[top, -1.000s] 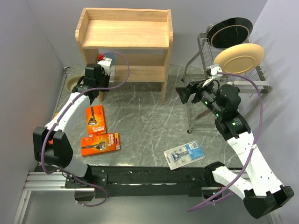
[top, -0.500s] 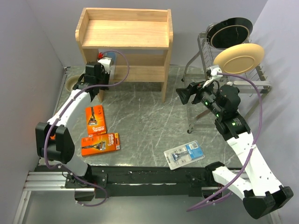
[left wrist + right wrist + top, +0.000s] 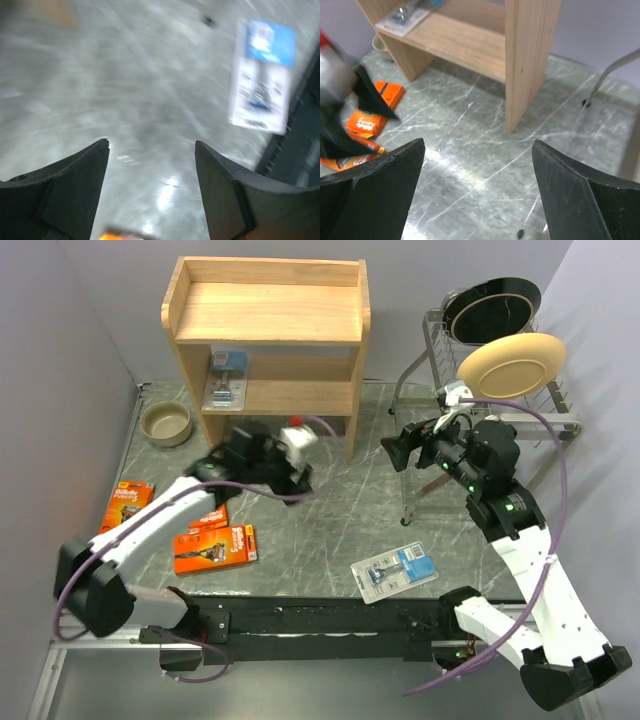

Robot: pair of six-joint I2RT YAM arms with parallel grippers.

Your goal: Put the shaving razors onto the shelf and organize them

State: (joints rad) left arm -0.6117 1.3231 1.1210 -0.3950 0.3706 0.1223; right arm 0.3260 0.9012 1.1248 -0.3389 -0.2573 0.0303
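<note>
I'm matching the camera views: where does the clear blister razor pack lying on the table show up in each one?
Top external: blister pack near the front edge, right of centre.
Left wrist: upper right, blurred, beside the dark rail.
Right wrist: not in it.
Shared landmark: the grey marbled table, in all three.

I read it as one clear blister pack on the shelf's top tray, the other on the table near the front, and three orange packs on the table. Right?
No: that blister pack lies on the shelf's lower board instead, as the top external view shows. The rest holds.
</note>
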